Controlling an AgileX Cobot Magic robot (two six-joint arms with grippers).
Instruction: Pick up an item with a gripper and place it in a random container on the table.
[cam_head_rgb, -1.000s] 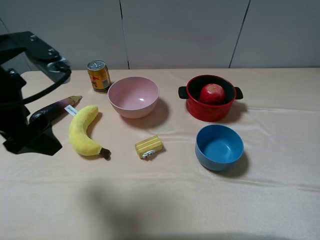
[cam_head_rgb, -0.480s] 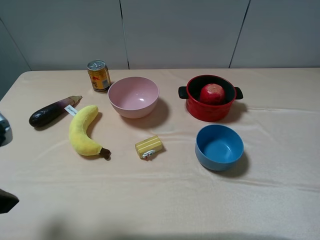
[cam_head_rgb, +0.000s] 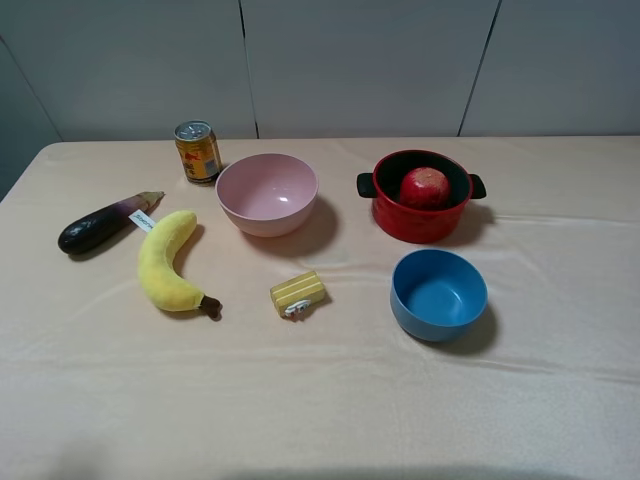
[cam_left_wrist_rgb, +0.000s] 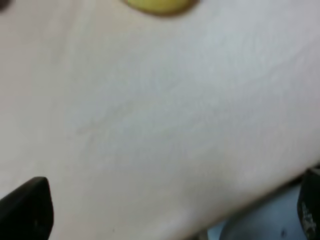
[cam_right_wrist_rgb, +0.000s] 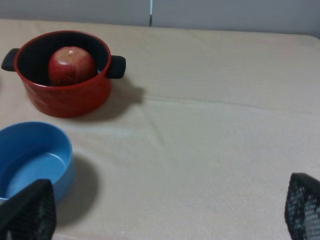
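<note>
The red apple (cam_head_rgb: 425, 186) lies inside the red pot (cam_head_rgb: 420, 226) at the back right of the cloth-covered table (cam_head_rgb: 320, 400). The right wrist view shows the same apple (cam_right_wrist_rgb: 71, 65) in the pot (cam_right_wrist_rgb: 65, 97), well away from my right gripper (cam_right_wrist_rgb: 165, 207), which is open with nothing between its fingertips (cam_right_wrist_rgb: 27, 210). My left gripper (cam_left_wrist_rgb: 167, 207) is also open and empty, hanging over bare cloth near the table's edge. Neither arm appears in the exterior high view.
A blue bowl (cam_head_rgb: 438, 293) sits in front of the pot, a pink bowl (cam_head_rgb: 266, 193) to its left. A yellow block (cam_head_rgb: 297, 293), plush banana (cam_head_rgb: 165, 262), eggplant (cam_head_rgb: 95, 226) and drink can (cam_head_rgb: 197, 151) occupy the left half.
The left arm has pulled back from the table's left side and left the exterior high view. The apple, pot and other objects have not moved.
</note>
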